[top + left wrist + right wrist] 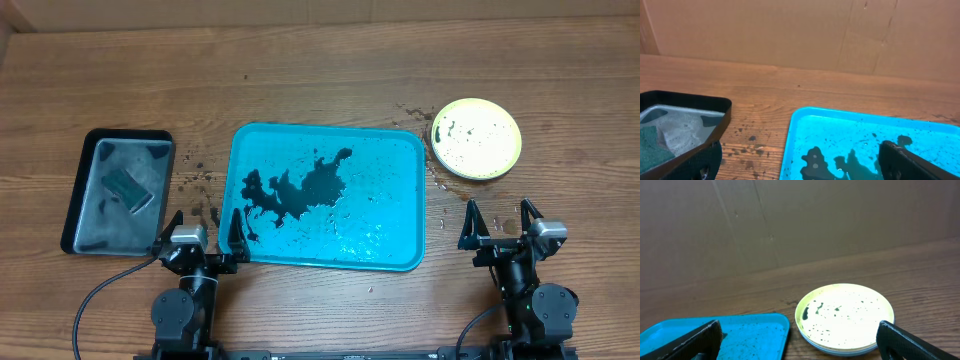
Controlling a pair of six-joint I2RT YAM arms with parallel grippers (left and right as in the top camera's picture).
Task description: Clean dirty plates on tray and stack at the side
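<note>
The turquoise tray (400, 150) lies mid-table with a black puddle and wet specks on it and no plate on it; it also shows in the left wrist view (795, 130) and the right wrist view (750, 325). The plates (476, 138) are stacked to the tray's right, yellow-green-rimmed one on top, its inside white with black specks. The right wrist view (845, 317) shows light blue and white rims beneath it. My left gripper (205, 228) is open and empty at the tray's near left corner. My right gripper (500, 222) is open and empty, nearer me than the stack.
A black rectangular tray (85, 170) at the left holds foamy water and a green sponge (130, 185); it also shows in the left wrist view (715, 107). Dark splatter marks the wood (195, 180) between the two trays and around the stack. A cardboard wall (790, 30) stands at the back.
</note>
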